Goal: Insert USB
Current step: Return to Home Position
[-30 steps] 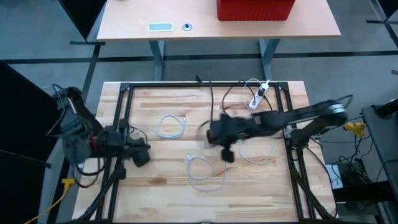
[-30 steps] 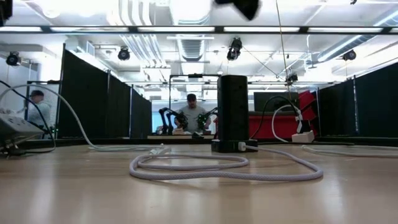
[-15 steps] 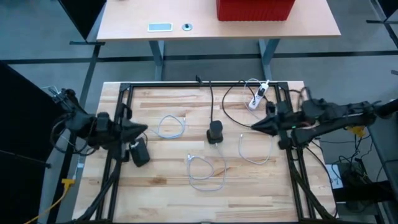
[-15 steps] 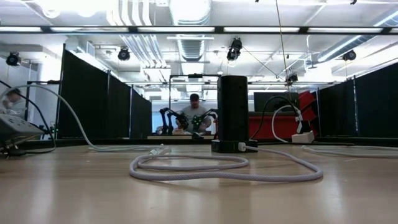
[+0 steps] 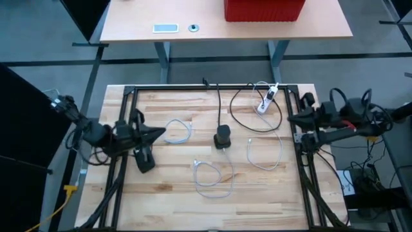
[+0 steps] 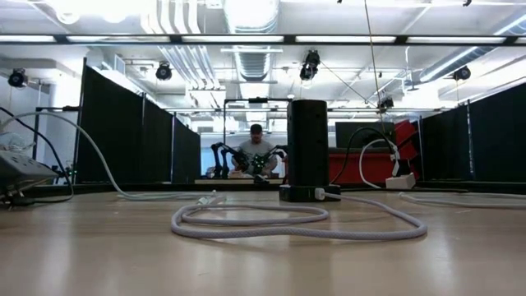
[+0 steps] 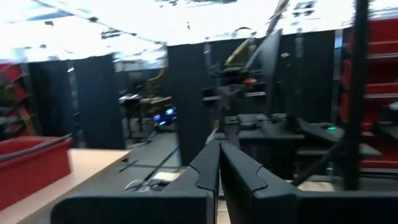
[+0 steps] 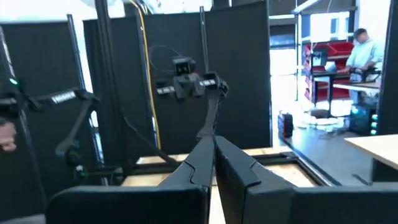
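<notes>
A black upright USB hub (image 5: 222,136) stands on its base at the middle of the table; it also shows in the low view (image 6: 308,148). Three white USB cables lie on the wood: one left of the hub (image 5: 177,131), one near of it (image 5: 210,178) and plugged into it, also in the low view (image 6: 246,220), and one to its right (image 5: 264,154). My left gripper (image 5: 162,133) is shut and empty above the table's left side, pointing toward the hub. My right gripper (image 5: 293,120) is shut and empty at the right edge, pointing left. Both wrist views show shut fingertips, the left (image 7: 218,147) and the right (image 8: 212,140).
A white power strip (image 5: 267,98) with a black cord lies at the far right. A black metal frame (image 5: 212,87) runs around the tabletop. A dark block (image 5: 145,160) sits by the left frame post. A person sits at another robot station far behind (image 6: 256,152).
My right gripper has drawn back from above the black hub to the table's right edge, leaving the hub standing. My left gripper has moved a little near the dark block and swung level, now pointing toward the hub.
</notes>
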